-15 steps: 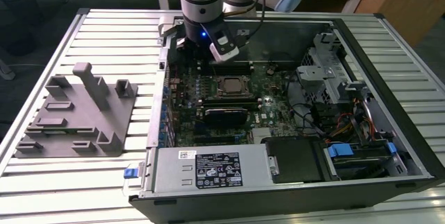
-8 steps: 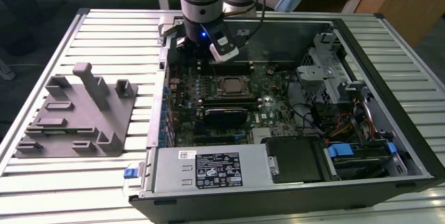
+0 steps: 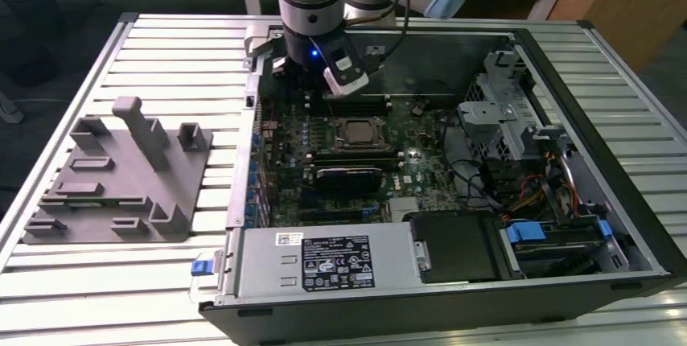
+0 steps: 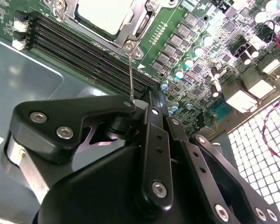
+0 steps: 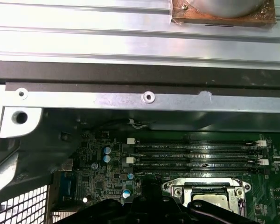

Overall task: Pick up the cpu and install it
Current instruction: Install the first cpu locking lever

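Observation:
The cpu (image 3: 358,131) lies flat in the socket in the middle of the motherboard, its silver top showing inside the metal socket frame (image 4: 130,28). It shows again in both wrist views (image 4: 105,13) (image 5: 210,203). My gripper (image 3: 320,90) hangs just behind the socket, over the memory slots (image 5: 196,154), low inside the open computer case. In the second wrist view its black fingers meet at the tip (image 4: 147,101), so it looks shut. A thin metal socket lever (image 4: 130,70) rises from the socket's corner up to that tip. Whether the lever is clamped or only touched is not clear.
The case (image 3: 601,121) lies open on a slatted metal table (image 3: 161,48). A grey box with a black label (image 3: 322,261) fills its front left. A drive cage (image 3: 499,117) and cables sit at the exterior view's right. A grey fixture (image 3: 118,177) stands at its left.

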{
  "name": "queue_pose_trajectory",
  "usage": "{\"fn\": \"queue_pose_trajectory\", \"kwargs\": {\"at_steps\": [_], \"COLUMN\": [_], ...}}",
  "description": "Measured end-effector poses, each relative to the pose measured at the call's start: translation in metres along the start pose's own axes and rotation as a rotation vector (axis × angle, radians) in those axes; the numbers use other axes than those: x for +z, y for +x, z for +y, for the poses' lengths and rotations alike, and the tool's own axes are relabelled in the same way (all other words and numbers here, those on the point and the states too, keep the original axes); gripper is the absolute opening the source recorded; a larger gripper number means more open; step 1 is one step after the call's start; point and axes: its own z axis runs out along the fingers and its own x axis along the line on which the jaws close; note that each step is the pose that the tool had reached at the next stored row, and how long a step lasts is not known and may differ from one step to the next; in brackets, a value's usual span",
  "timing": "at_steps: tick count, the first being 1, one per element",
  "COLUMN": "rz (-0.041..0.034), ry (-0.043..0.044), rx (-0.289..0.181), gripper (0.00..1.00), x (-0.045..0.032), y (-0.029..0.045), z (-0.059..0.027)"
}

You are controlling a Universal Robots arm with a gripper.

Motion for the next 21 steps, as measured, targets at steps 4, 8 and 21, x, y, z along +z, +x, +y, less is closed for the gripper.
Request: {"fn": "queue_pose_trajectory", "kwargs": {"at_steps": [4,8,21], "rz": [0.0,0.0,-0.0002], "ry": [-0.0001,0.0,0.0021], "rx": [0.0,0.0,0.001], "gripper": [0.11,0.11,0.11], "x": [0.0001,0.0003,0.0011], "y": [-0.0031,-0.0105,-0.032], "z": [0.0,-0.0001,-0.0003]}}
